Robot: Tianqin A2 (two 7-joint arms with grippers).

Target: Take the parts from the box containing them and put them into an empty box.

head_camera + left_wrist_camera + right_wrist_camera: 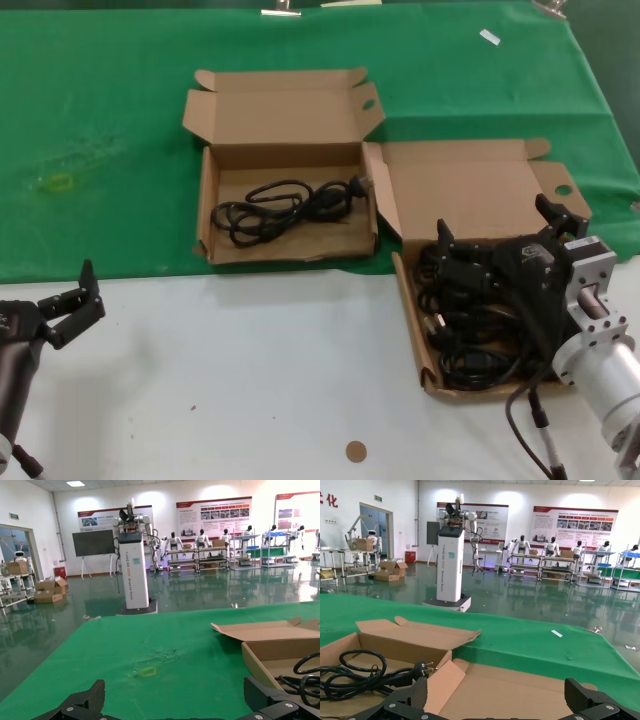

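Observation:
The box containing the parts (405,300) lies at the right, its lid (470,190) open, and it is full of coiled black power cables (470,340). My right gripper (497,228) hovers over it, open and empty; in the right wrist view (497,702) its fingers (415,695) straddle that box's lid (520,690). The other box (208,200), with an oval hole in its lid ear, lies at centre left and holds one black cable (280,205), also seen in the right wrist view (365,675). My left gripper (72,308) is parked open at the front left.
A green cloth (100,120) covers the far half of the table; the near half is white (250,370). A small brown disc (355,452) lies near the front edge. A yellow mark (60,182) is on the cloth at left and a white tag (489,37) at far right.

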